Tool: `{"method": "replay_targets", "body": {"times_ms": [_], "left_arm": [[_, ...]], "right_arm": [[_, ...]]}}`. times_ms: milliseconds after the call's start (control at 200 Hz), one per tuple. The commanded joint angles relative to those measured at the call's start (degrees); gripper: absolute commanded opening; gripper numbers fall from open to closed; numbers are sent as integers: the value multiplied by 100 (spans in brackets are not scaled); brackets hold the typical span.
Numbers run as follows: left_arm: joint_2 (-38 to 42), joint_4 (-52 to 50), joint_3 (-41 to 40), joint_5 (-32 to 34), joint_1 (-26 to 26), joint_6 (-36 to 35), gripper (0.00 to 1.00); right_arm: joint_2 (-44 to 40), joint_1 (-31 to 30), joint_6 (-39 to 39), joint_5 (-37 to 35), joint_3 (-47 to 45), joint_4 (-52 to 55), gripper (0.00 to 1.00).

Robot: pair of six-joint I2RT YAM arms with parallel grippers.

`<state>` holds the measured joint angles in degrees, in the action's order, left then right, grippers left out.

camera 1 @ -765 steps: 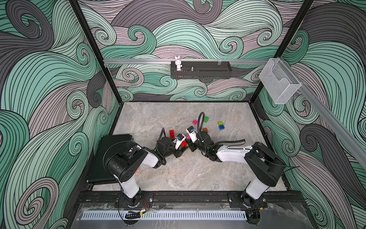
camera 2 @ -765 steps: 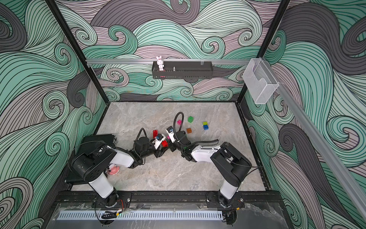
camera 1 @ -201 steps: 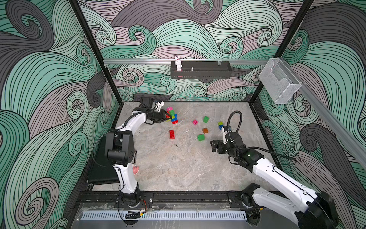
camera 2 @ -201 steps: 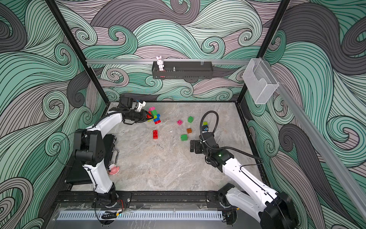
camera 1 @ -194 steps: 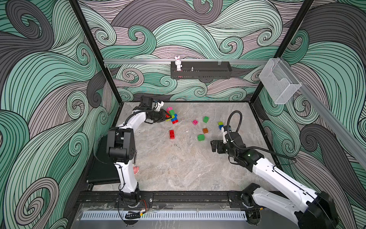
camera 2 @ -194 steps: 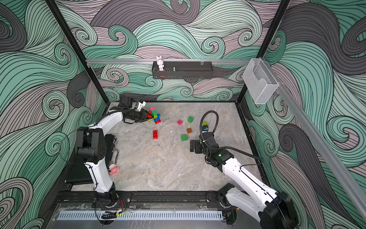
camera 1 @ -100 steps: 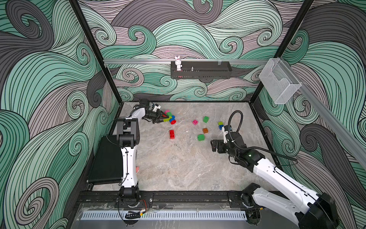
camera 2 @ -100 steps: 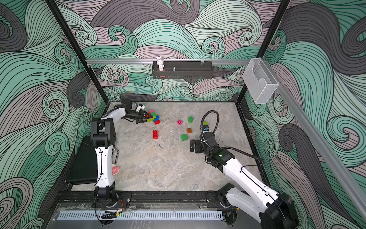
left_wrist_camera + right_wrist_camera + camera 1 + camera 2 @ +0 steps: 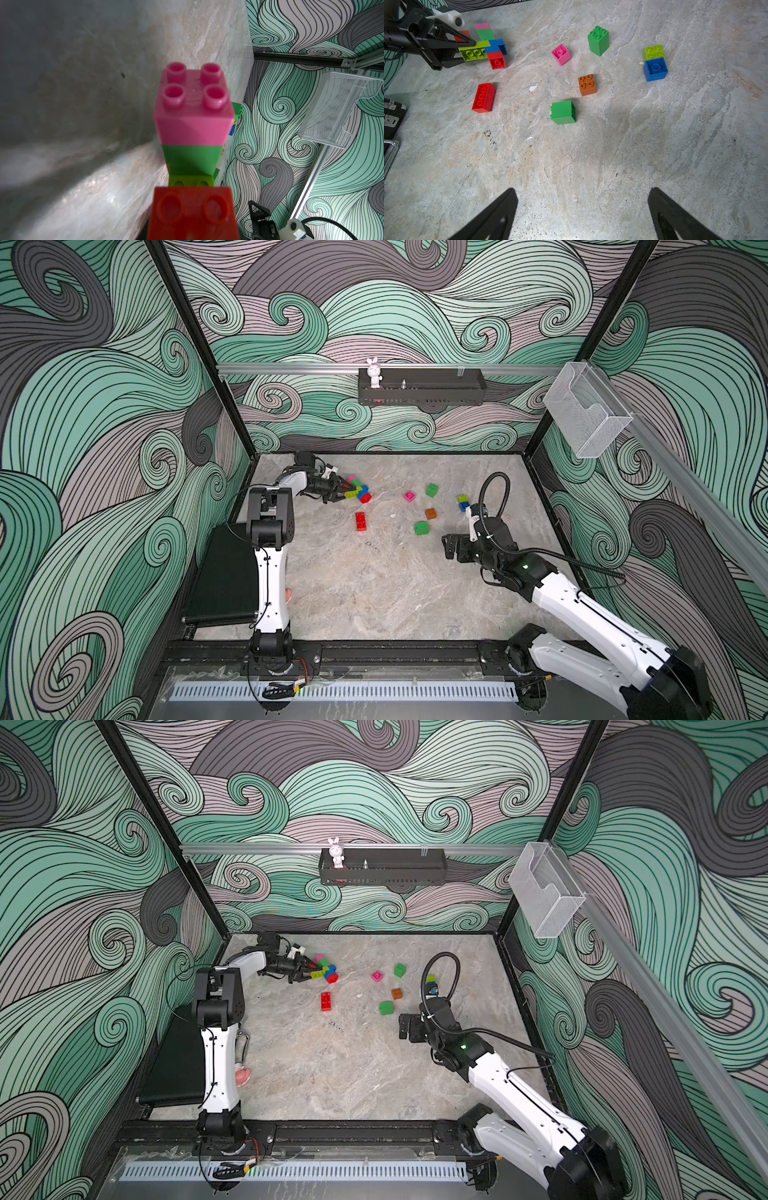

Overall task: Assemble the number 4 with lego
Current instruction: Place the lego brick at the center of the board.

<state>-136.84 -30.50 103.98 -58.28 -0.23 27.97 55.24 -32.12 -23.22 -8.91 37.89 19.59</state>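
Observed: left claw [image 9: 467, 48] clamped on the lime end of the joined lego cluster [image 9: 360, 490], far-left part of the desk [image 9: 374, 593]. The right claw [image 9: 451, 545] is spread wide and empty, near the loose bricks [image 9: 563, 112].

Robotics lab test cell. Booth boxed in by black frame posts [image 9: 201, 352] and walls [image 9: 83, 448] printed with teal and grey swirls, over a marble-look tabletop [image 9: 374, 593]. Two robot arms bolted to a base rail [image 9: 395, 653] at the near edge: left arm [image 9: 270, 580], right arm [image 9: 582, 610]. Aluminium rail [image 9: 291, 369] across the far wall, carrying a black shelf [image 9: 422, 397] with a white rabbit figurine [image 9: 374, 372]. White wire-mesh bin [image 9: 582, 414] high on the right. Lego bricks [image 9: 361, 521] scattered on the far half.
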Motion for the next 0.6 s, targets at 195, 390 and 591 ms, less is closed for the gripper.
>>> {"method": "replay_targets", "body": {"times_ms": [195,390,591], "left_arm": [[-91,692,-288,-147,71,368,41],[-54,924,-400,-31,93,517,51],[41,940,-509,215,144,562,57]], "right_arm": [[-141,39,-64,-13,8,231,99],[-133,39,-72,-2,-1,215,99],[-119,42,-69,-2,0,210,99]]}}
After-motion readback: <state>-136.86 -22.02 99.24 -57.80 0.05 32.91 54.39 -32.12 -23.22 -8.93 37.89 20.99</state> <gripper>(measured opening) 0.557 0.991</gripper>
